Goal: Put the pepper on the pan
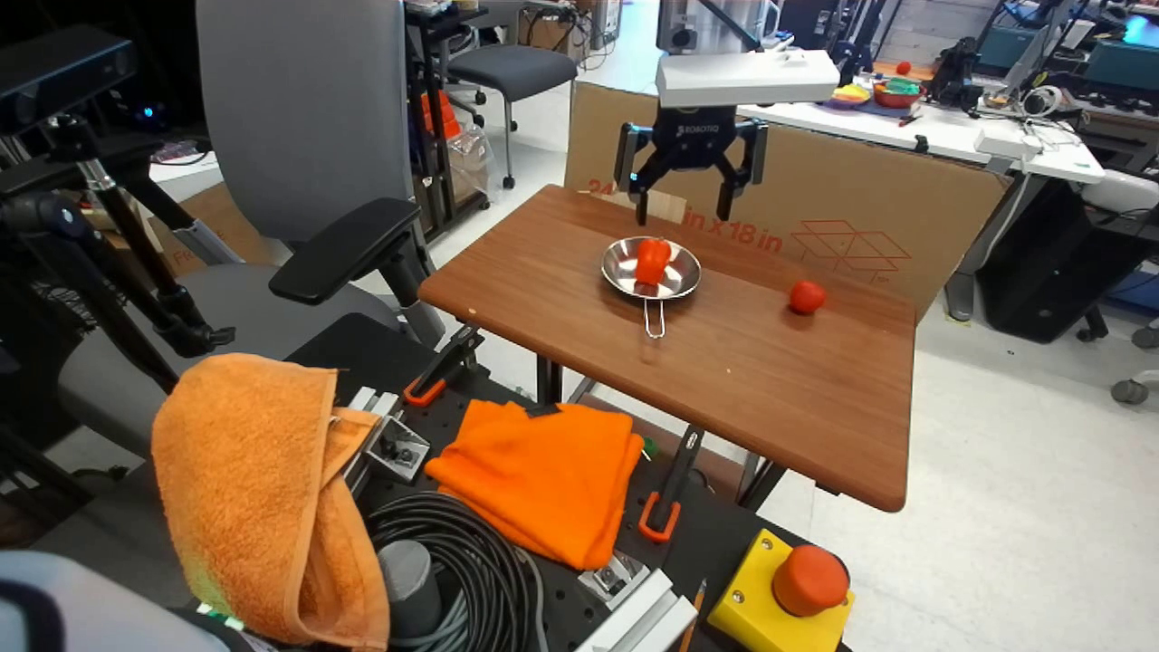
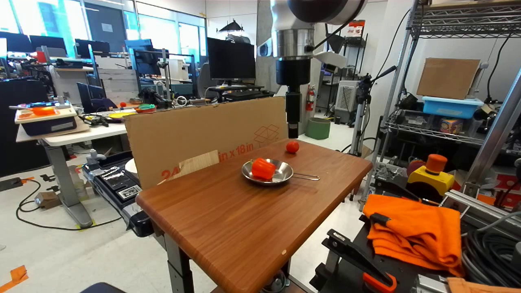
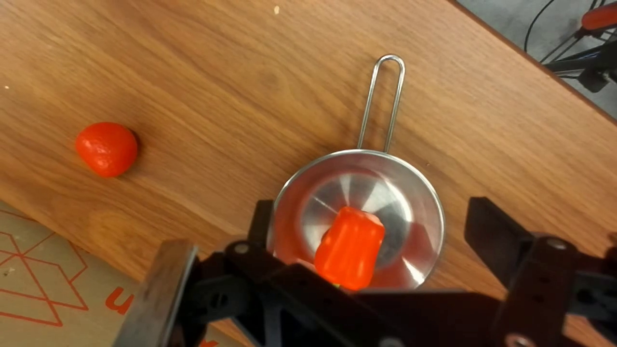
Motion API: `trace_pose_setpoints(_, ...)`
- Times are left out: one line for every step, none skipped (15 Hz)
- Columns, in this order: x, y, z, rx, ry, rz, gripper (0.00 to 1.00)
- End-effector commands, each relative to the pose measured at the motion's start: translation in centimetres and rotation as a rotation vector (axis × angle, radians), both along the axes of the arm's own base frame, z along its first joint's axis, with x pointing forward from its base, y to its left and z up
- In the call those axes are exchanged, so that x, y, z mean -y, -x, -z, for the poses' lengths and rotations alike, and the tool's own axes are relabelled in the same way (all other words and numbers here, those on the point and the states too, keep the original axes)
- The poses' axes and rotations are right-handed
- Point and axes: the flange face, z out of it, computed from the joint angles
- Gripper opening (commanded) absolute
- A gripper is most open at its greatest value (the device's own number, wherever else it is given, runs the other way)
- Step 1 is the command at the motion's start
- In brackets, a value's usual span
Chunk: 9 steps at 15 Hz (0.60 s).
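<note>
Brown wooden tabletop [image 1: 770,389] forms the work surface; a cardboard sheet [image 1: 905,199] stands upright along its edge. Above the tabletop hangs the gripper [image 1: 684,215], its fingers [image 3: 494,236] spread wide, with no object gripped. Both exterior views show the fingertips raised clear of the pepper [image 3: 350,248] and the pan [image 3: 405,197].

Position of the task object: the pepper lies below the gripper. In the wrist view it appears between the two fingers, slightly off the middle, toward the finger at the left of that view. Its long axis runs roughly crosswise to the line joining the fingertips, with a slight lean; the end showing a trace of green faces the gripper body.

The pepper rests on its side inside the bowl of the pan, off-centre, on the part away from the handle [image 3: 395,111]. In the wrist view the handle extends away from the gripper body. Farther out, a plain red piece [image 3: 107,149] sits on the tabletop, well apart from the pan.

Assessment: placement appears complete. Withdrawal is the likely next step, and straight upward travel, fingers kept apart, would suit it best. Since the pepper lies beneath the span and against neither finger, such a retreat should leave it undisturbed. Caution: lowering from the present alignment could bring a finger down on the rim of the pan
</note>
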Motion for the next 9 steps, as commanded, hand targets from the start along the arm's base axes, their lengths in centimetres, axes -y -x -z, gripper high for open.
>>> trace_pose_setpoints(0.0, -0.04, -0.1, -0.001, 0.0, -0.002, 1.0)
trace_pose_setpoints(0.0, -0.04, -0.17, 0.0, 0.0, -0.004, 1.0)
trace_pose_setpoints(0.01, -0.03, -0.27, 0.002, 0.0, -0.005, 1.0)
trace_pose_setpoints(0.01, 0.0, -0.4, 0.004, 0.0, -0.005, 1.0)
trace_pose_setpoints(0.01, 0.04, -0.5, 0.005, 0.0, -0.006, 1.0)
trace_pose_setpoints(0.01, 0.08, -0.54, 0.005, 0.0, -0.007, 1.0)
trace_pose_setpoints(0.01, 0.1, -0.55, 0.005, 0.0, -0.007, 1.0)
trace_pose_setpoints(0.01, 0.12, -0.52, 0.004, 0.0, -0.008, 1.0)
trace_pose_setpoints(0.01, 0.14, -0.5, 0.004, 0.0, -0.008, 1.0)
